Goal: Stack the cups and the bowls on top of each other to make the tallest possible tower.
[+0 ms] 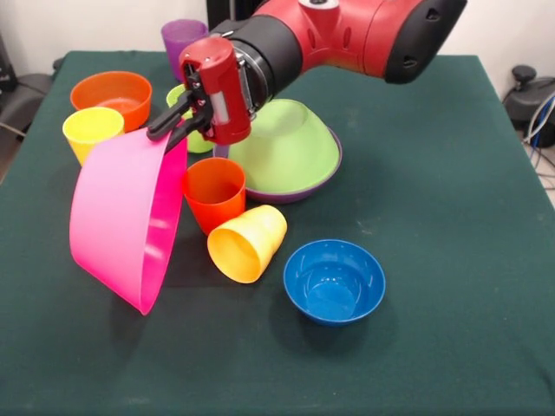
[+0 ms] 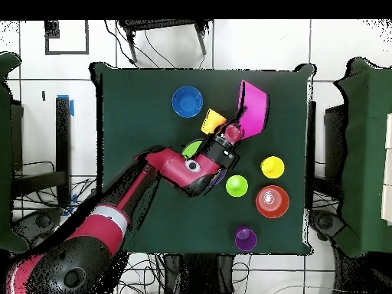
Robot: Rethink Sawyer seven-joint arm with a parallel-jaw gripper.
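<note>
My gripper [image 1: 176, 126] is shut on the rim of the very large pink bowl [image 1: 121, 225] and holds it tilted on edge, its opening facing the orange-red cup [image 1: 214, 192]. In the overhead view the gripper [image 2: 236, 127] holds the pink bowl [image 2: 255, 107] near the table's far edge. A yellow-orange cup [image 1: 247, 243] lies on its side beside the upright orange-red cup. The lime green bowl [image 1: 286, 147] sits with the purple bowl [image 1: 299, 192], of which only the rim shows. The blue bowl [image 1: 334, 282] stands alone in front.
The orange bowl [image 1: 113, 95], the yellow cup [image 1: 91, 130] and the purple cup [image 1: 184, 39] stand behind the pink bowl. A lime green cup [image 2: 236, 184] is partly hidden by the gripper in the front view. The arm [image 2: 184, 168] covers most of the green bowl from overhead.
</note>
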